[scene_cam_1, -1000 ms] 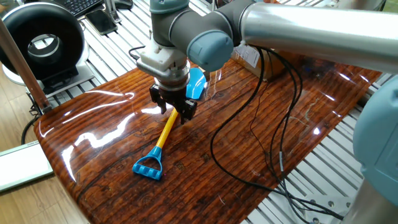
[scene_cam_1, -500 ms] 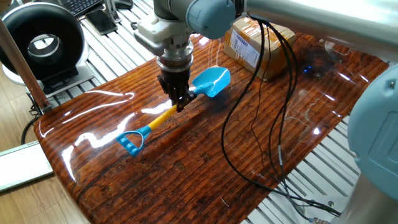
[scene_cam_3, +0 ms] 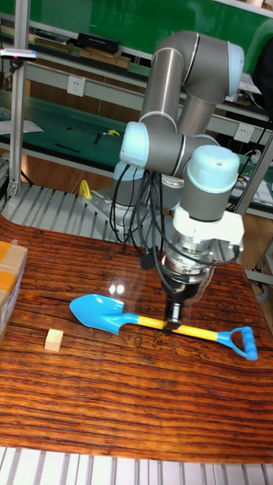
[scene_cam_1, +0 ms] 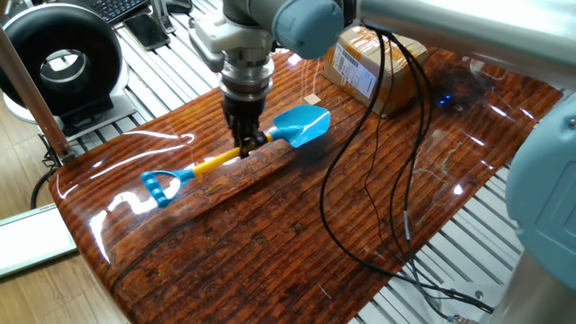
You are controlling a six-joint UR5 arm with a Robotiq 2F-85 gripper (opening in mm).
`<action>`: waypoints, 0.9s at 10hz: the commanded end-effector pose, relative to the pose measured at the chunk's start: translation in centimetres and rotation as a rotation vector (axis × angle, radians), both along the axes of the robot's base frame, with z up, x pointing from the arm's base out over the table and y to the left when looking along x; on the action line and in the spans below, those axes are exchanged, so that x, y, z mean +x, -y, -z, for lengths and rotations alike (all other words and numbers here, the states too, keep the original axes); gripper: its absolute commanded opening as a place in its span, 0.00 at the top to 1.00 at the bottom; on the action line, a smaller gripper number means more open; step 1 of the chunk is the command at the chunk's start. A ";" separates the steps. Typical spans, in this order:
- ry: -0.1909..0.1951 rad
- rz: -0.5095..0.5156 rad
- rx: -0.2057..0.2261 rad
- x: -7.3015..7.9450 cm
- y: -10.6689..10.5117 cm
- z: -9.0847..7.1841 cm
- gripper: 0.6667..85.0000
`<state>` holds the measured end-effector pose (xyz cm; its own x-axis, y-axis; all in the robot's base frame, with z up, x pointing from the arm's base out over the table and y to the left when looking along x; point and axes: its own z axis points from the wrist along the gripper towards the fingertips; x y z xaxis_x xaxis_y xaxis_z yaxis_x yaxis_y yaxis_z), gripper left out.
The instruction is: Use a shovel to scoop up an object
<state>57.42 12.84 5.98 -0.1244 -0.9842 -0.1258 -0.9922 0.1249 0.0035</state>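
Observation:
The shovel has a bright blue blade [scene_cam_1: 302,124] [scene_cam_3: 97,312], a yellow shaft and a blue D-handle [scene_cam_1: 157,187] [scene_cam_3: 241,341]. It lies almost level, low over the wooden table [scene_cam_1: 270,234]. My gripper [scene_cam_1: 249,144] [scene_cam_3: 174,324] points straight down and is shut on the yellow shaft just behind the blade. The object, a tiny tan wooden cube [scene_cam_3: 52,339] [scene_cam_1: 311,99], rests on the table a short way beyond the blade's tip, apart from it. Whether the blade touches the table I cannot tell.
A brown taped cardboard box [scene_cam_1: 364,63] [scene_cam_3: 9,280] stands at the table's far edge beyond the cube. Black cables [scene_cam_1: 378,180] hang from the arm across the table's right half. A black ring-shaped device [scene_cam_1: 58,63] sits off the table at left.
My gripper has turned and shifted toward the back with the shovel in it. The handle swung from the front to the left, and the blade now points past the cube.

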 end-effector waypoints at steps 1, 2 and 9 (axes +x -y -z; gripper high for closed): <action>0.006 0.006 0.046 1.3 -3.0 -1.6 1.00; 0.002 0.021 0.037 1.4 -3.1 -1.9 1.00; -0.017 0.023 0.058 0.6 -2.5 -2.8 1.00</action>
<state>57.73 14.31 8.30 -0.1509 -0.9795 -0.1336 -0.9885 0.1481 0.0306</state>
